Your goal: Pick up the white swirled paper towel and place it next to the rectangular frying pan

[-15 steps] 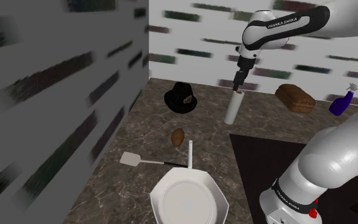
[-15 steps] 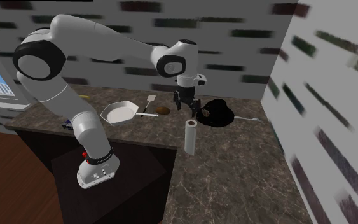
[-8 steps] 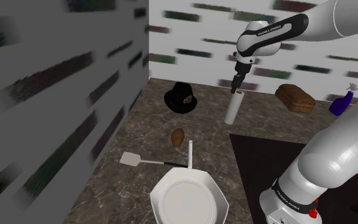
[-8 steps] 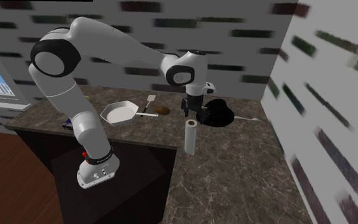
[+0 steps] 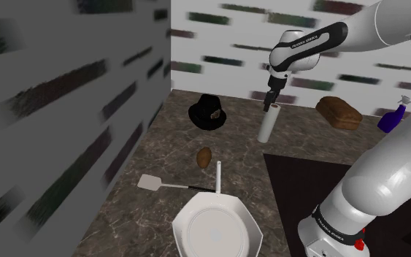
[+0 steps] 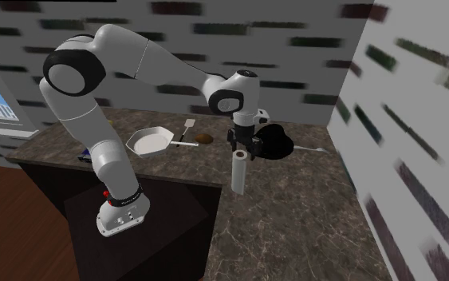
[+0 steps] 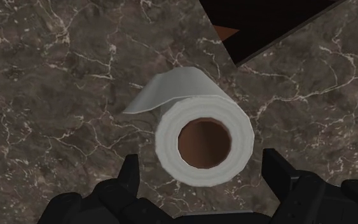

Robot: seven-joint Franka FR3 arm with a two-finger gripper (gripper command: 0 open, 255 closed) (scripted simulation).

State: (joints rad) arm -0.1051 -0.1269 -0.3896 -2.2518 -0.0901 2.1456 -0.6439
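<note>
The white paper towel roll stands upright on the dark marble counter, also seen as a roll near the counter's corner. My gripper hangs straight above its top end, open. In the wrist view the roll with its brown core sits between my two fingers, which stand apart on either side without touching it; a loose sheet flap sticks out from the roll. The white angular frying pan lies near the shoulder view's bottom edge, its long handle pointing toward the roll; the same pan lies by the arm's base.
A black hat sits left of the roll in the shoulder view; a brown potato-like lump and a white spatula lie between roll and pan. A brown loaf and a blue bottle stand at the back right. A wall borders the shoulder view's left.
The gripper has shifted a little toward the shoulder view's left and come down until it is just over the roll's top. The roll has not moved.
</note>
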